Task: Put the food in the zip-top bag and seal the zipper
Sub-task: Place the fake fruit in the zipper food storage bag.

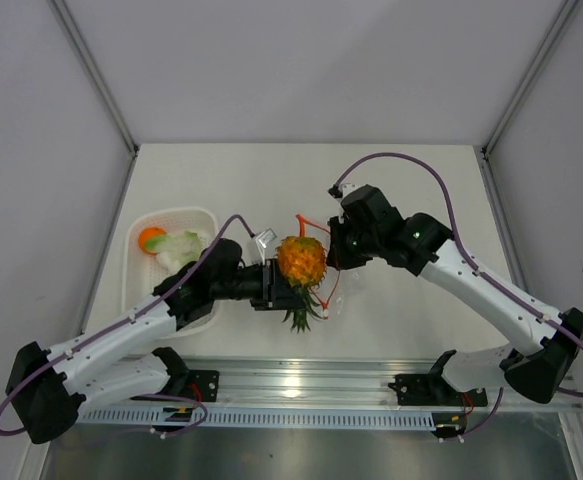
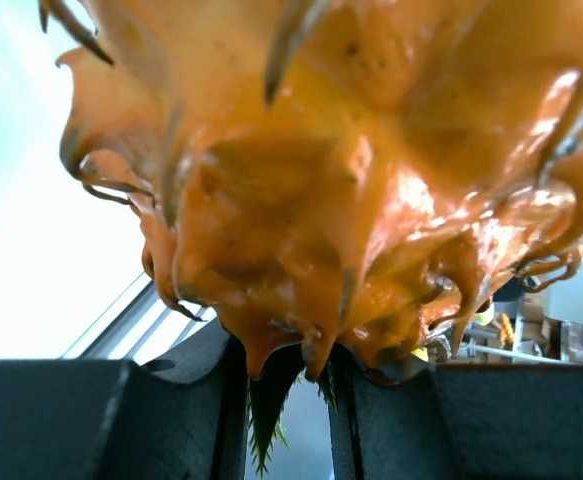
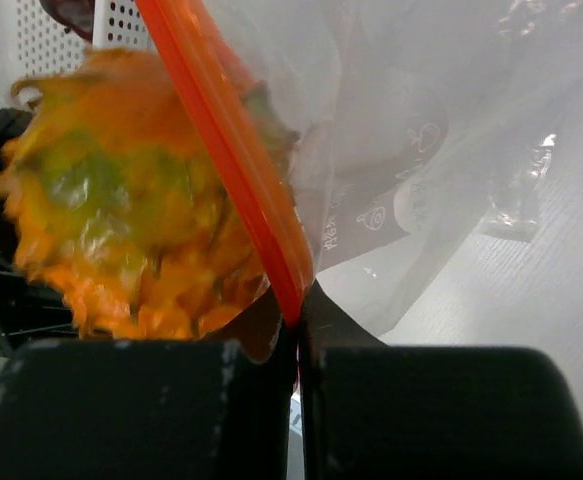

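centrally, the left fingers (image 2: 91, 420) stand part-way closed, gripping the pineapple (image 1: 301, 260) at its leafy end. the right fingers (image 3: 121, 410) are pinched tight on the zipper (image 3: 233, 160), holding up the mouth of the zip-top bag (image 3: 411, 150) over the desk (image 1: 421, 190). the pineapple lies just left of the strip. its long axis runs with the leaves toward the arm bases. whether it has crossed the mouth cannot be told. judged from this, entry needs a rightward push.
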Robot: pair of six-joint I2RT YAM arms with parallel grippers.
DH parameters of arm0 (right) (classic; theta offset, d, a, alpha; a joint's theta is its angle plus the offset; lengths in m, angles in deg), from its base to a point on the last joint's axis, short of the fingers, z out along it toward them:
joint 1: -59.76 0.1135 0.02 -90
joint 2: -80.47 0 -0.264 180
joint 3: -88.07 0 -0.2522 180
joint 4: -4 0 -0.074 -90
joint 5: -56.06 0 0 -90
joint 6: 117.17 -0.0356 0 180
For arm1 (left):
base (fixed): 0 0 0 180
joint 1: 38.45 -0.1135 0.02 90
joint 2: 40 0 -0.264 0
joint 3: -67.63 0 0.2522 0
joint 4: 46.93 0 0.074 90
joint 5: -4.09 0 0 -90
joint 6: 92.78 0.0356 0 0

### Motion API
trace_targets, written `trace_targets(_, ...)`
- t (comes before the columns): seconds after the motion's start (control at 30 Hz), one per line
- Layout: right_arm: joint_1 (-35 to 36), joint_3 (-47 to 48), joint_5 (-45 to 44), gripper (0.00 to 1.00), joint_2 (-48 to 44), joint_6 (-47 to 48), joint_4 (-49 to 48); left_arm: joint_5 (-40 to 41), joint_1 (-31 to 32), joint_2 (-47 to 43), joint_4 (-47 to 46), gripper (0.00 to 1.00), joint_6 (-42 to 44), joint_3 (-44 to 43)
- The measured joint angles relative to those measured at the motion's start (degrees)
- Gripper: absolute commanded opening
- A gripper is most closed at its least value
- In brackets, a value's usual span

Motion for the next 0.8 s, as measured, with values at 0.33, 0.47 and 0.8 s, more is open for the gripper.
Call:
trace_targets(0.33, 5.4, 1.4, -6.1, 0.00, 2.7, 2.0, 1.8, 5.7, 1.0, 8.2, 17.7, 0.01, 3.8, -8.0)
trace_targets(0.47, 6.4, 2.8, -5.9, 0.00, 3.1, 2.0, 1.2, 8.3, 2.0, 11.6, 23.1, 0.01, 4.7, -11.9)
trace_targets(0.8, 7.2, 1.8, -5.9, 0.00, 4.7, 2.2, -0.1, 5.2, 3.5, 12.9, 22.9, 0.01, 4.8, -14.0)
